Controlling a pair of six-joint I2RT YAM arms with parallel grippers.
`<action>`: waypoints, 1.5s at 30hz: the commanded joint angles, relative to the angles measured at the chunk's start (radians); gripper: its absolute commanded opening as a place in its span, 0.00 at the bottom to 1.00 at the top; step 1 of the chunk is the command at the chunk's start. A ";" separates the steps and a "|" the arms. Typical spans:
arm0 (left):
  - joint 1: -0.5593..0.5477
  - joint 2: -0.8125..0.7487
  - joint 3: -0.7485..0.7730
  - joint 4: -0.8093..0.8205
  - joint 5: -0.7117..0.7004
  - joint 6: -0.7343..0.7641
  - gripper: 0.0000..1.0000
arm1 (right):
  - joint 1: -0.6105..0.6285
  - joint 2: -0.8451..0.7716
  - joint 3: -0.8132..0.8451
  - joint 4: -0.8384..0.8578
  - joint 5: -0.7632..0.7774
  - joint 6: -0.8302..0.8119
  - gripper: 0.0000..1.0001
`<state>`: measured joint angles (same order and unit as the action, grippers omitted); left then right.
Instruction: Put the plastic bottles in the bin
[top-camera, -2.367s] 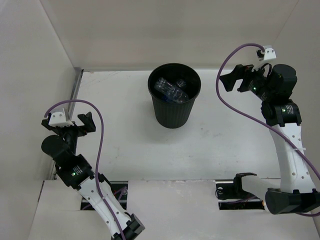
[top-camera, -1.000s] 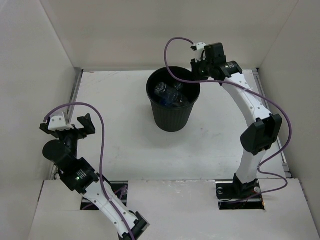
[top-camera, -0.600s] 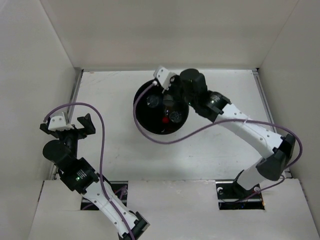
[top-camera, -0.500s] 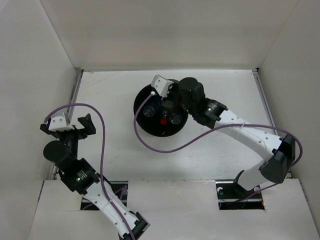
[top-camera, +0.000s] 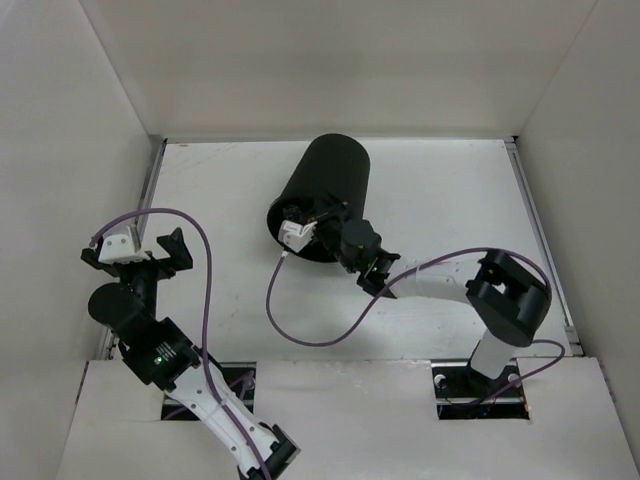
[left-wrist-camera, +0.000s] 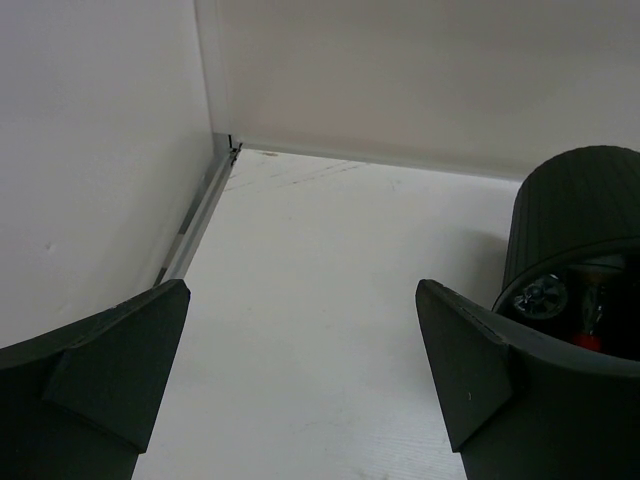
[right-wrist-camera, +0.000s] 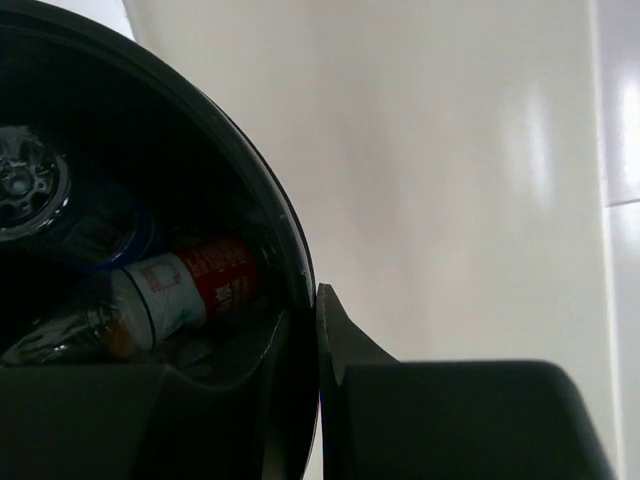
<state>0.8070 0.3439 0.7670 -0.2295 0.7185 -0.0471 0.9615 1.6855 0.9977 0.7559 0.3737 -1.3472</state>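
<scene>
The black ribbed bin (top-camera: 325, 185) is tipped over, its base toward the back wall and its mouth toward the arms. My right gripper (top-camera: 322, 236) is shut on the rim at the mouth. In the right wrist view the gripper (right-wrist-camera: 305, 300) has one finger inside the bin (right-wrist-camera: 180, 140) and one outside. Inside lie the plastic bottles: a red-label one (right-wrist-camera: 215, 275), a blue-label one (right-wrist-camera: 100, 235) and a clear one (right-wrist-camera: 25, 185). The left wrist view shows the bin (left-wrist-camera: 580, 200) with a bottle's base (left-wrist-camera: 542, 296) in its mouth. My left gripper (top-camera: 135, 255) (left-wrist-camera: 303, 290) hangs open and empty at the left.
White walls close in the white table (top-camera: 220, 190) at the back and on both sides. A metal rail (top-camera: 152, 180) (left-wrist-camera: 195, 225) runs along the left wall. The right arm's purple cable (top-camera: 300, 335) loops over the table near the bin.
The right arm swung from the far right to the upright bin, closed on its rim and tipped it toward the near side. The left arm has stayed still.
</scene>
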 joint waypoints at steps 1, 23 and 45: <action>0.008 -0.019 -0.005 0.041 0.019 -0.013 1.00 | 0.030 0.009 -0.017 0.544 -0.015 -0.228 0.00; 0.008 -0.022 -0.018 0.055 0.019 -0.034 1.00 | 0.030 0.105 0.111 0.838 -0.180 -0.510 0.00; 0.010 -0.013 -0.074 0.147 0.019 -0.080 1.00 | -0.020 0.148 0.177 0.838 -0.248 -0.579 0.00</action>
<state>0.8074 0.3290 0.7013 -0.1577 0.7223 -0.1009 0.9451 1.8687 1.1183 1.1690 0.1761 -1.8362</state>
